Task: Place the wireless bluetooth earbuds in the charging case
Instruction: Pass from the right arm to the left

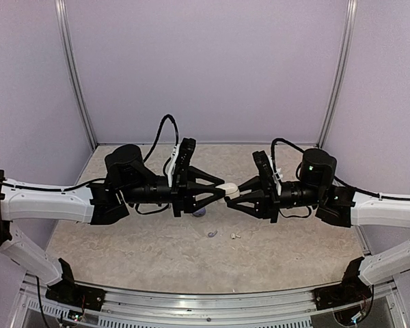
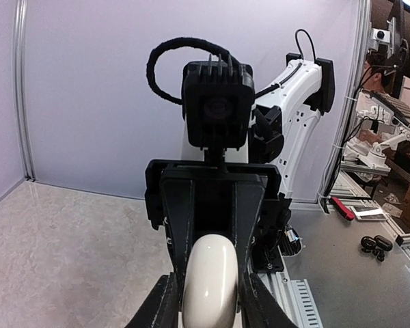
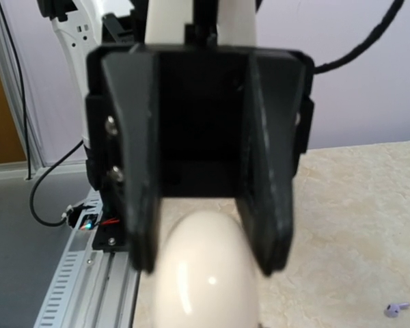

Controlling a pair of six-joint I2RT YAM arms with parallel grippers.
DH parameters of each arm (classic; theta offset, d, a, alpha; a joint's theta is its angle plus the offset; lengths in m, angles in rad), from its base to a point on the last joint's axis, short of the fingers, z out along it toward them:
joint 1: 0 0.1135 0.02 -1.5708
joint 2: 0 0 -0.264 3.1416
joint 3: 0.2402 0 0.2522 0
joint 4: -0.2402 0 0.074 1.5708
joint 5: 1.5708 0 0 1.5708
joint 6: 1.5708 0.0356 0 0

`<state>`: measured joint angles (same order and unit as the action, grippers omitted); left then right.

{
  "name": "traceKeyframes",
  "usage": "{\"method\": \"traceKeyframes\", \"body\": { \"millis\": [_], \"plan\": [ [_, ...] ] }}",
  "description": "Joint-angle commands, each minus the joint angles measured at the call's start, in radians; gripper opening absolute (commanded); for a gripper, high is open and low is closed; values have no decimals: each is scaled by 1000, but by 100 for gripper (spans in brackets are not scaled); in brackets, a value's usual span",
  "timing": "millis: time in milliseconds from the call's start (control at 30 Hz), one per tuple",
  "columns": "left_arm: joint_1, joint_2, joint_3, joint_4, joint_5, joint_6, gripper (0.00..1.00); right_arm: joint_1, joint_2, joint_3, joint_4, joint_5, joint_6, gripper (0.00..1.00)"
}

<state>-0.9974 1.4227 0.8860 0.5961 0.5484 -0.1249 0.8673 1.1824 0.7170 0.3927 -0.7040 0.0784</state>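
Nearest, on the speckled stone-look table [image 1: 123, 246], a lilac earbud [image 1: 210, 234] & a white earbud [image 1: 234, 236] lie loose, not yet in. Beyond, held off the table: glossy, egg-smooth white charging case [image 1: 229, 190], R gripper [image 1: 238, 191] clamped on one end, L gripper [image 1: 222, 189] narrow, closing around the other, prob. bracing it for opening.
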Motion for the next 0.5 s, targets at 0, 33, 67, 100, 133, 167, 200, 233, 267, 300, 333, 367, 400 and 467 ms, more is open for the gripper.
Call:
{"method": "traceKeyframes", "body": {
  "millis": [0,33,67,100,133,167,200,233,267,300,333,367,400,467],
  "plan": [
    [0,18,31,-13,15,13,30,-4,-12,29,12,-20,1,10],
    [0,19,31,-14,13,14,28,-4,-11,30,14,-21,1,11],
    [1,19,32,-14,11,15,25,-4,-10,30,14,-22,2,11],
    [1,20,30,-14,11,16,22,-4,-9,30,15,-24,4,11],
    [0,18,31,-13,13,16,18,-3,-10,29,17,-25,5,12],
    [0,17,29,-10,16,18,15,-4,-11,26,22,-25,7,14],
    [0,15,28,-5,17,17,12,-4,-10,24,25,-26,11,16],
    [0,15,26,1,20,15,11,-3,-12,23,30,-27,14,18],
    [0,13,24,7,24,13,9,-4,-13,20,37,-30,17,24],
    [0,13,23,11,24,11,9,-4,-12,18,43,-33,20,26],
    [0,13,21,16,24,10,8,-5,-12,16,47,-35,26,28],
    [0,13,19,21,25,8,7,-5,-11,16,52,-35,27,30],
    [0,13,18,26,25,5,7,-4,-10,15,55,-36,31,31],
    [-1,15,15,38,26,-3,6,-4,-8,11,67,-40,40,34]
  ]
}}
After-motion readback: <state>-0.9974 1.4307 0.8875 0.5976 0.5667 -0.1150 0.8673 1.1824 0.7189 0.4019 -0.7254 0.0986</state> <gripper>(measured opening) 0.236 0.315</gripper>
